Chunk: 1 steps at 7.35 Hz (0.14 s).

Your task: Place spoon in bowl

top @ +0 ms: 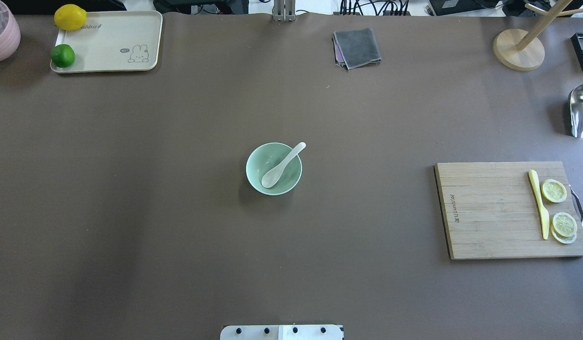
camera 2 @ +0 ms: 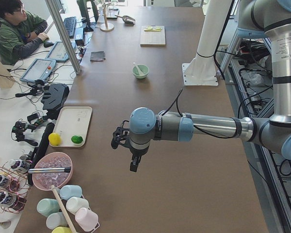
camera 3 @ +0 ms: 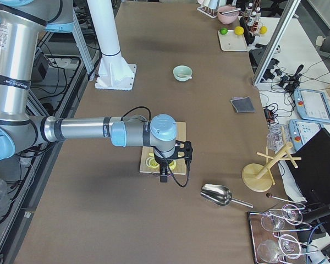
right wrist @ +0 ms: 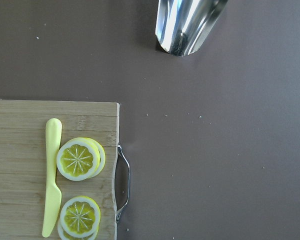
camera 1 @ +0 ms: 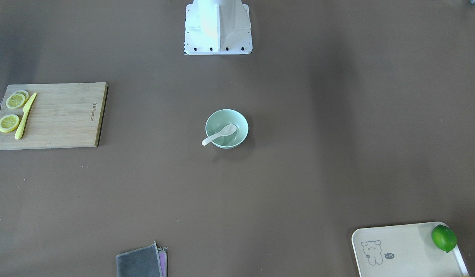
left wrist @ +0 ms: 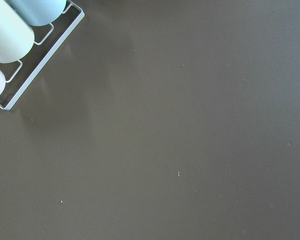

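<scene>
The pale mint-green bowl [camera 1: 240,124] [top: 259,163] stands at the table's middle. The white spoon [camera 1: 220,134] [top: 283,166] lies in it, scoop inside and handle resting over the rim. The bowl also shows small in the left side view [camera 2: 140,71] and the right side view [camera 3: 182,72]. My left gripper [camera 2: 134,164] hangs over the table's left end, far from the bowl. My right gripper [camera 3: 164,175] hangs over the table just right of the cutting board at the right end. Both show only in the side views, so I cannot tell whether they are open or shut.
A wooden cutting board [top: 489,210] holds lemon slices [top: 554,191] and a yellow-green knife [top: 539,203]. A cream tray [top: 109,45] holds a lime and a lemon. A grey cloth [top: 357,47], a metal scoop [top: 581,111] and a cup rack [left wrist: 20,60] sit at the edges.
</scene>
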Tool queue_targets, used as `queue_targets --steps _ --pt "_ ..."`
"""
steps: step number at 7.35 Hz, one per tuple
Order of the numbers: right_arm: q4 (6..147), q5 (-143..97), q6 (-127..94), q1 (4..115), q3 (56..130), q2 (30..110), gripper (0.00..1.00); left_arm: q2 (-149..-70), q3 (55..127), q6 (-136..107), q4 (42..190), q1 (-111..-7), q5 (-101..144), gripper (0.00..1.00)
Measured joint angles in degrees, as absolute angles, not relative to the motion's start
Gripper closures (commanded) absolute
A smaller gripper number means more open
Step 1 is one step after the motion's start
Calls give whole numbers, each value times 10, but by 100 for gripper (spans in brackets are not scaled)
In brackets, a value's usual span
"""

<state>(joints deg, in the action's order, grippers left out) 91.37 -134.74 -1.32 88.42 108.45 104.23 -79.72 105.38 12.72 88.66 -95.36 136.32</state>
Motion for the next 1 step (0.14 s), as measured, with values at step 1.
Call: queue_targets --steps 1 --pt "914 -1348 -13 883 1085 1042 0 -797 1054 127 886 -953 1363 1"
